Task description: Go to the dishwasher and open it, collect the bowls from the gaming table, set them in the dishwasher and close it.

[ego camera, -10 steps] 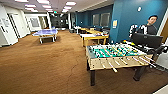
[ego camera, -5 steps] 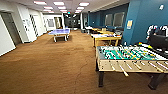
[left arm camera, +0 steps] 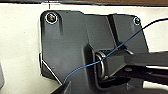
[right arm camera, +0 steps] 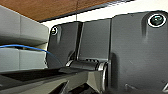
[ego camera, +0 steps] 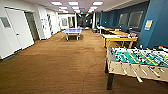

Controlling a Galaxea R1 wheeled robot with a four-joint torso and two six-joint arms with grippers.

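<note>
The head view looks down a long room with brown carpet [ego camera: 62,65].

**Task item.** The football table [ego camera: 140,63] stands at the right edge of the carpet, close to the camera. Its green field [ego camera: 136,57] runs with its long axis from the far left toward the near right, and part of the table passes out of the picture on the right. The rods [ego camera: 136,73] cross the field at right angles to that axis; their pale handles stick out over the near side wall toward the carpet. One dark leg [ego camera: 110,81] stands on the carpet under the near left corner. A small multicoloured object [ego camera: 161,47] sits at the far edge of the table; what it is cannot be told. No bowl can be made out on the table.

**Writing.** No brand, label or text is readable. A pale sign [ego camera: 148,24] hangs on the blue wall [ego camera: 160,27] beyond the table; its content is too blurred to read.

**Surroundings.** A yellow-framed table [ego camera: 120,38] stands beyond the football table along the blue wall. A blue table-tennis table [ego camera: 72,31] stands far down the middle of the carpet. A white door [ego camera: 18,31] is set in the left wall.

**Tools.** The left wrist and right wrist views show dark robot parts and a blue cable [left arm camera: 105,60]. For both grippers, whether they are released or clenched cannot be told.
</note>
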